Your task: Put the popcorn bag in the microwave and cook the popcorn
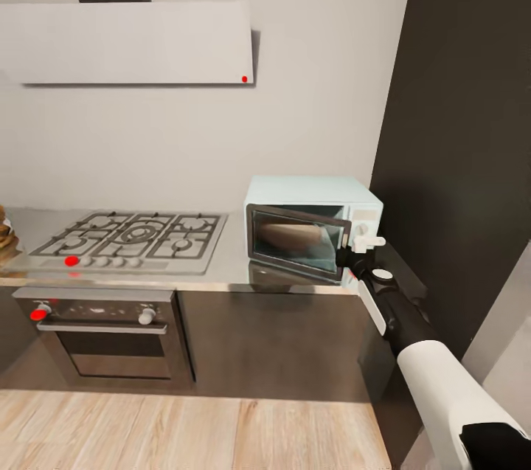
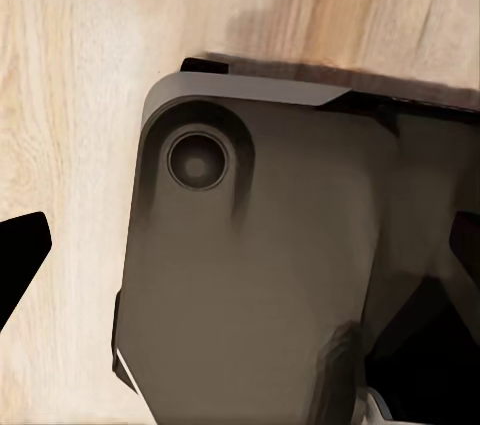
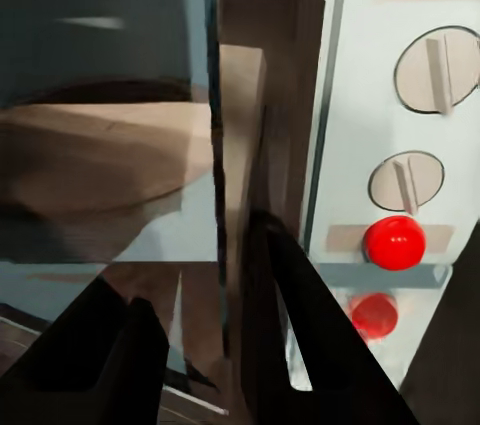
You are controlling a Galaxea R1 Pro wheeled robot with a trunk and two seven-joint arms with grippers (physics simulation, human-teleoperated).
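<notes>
Right gripper (image 1: 352, 257) straddles my pale blue microwave (image 1: 313, 226) door edge, fingers spread; tan popcorn bag (image 1: 291, 236) inside, steel countertop (image 1: 221, 263) beneath.

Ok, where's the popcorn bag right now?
In the head view the popcorn bag sits inside the microwave, behind its glass door, on the countertop right of the hob. The right gripper is at the door's edge.

Even, soft light is filling the kitchen. The flat white extractor hood (image 1: 129, 42) is casting a thin shadow along its right edge. The grey brushed-steel countertop (image 1: 228, 263) is mirroring the pale blue boxy microwave (image 1: 313, 223). Both wrist views are rendering soft, smeared close-ups.
</notes>
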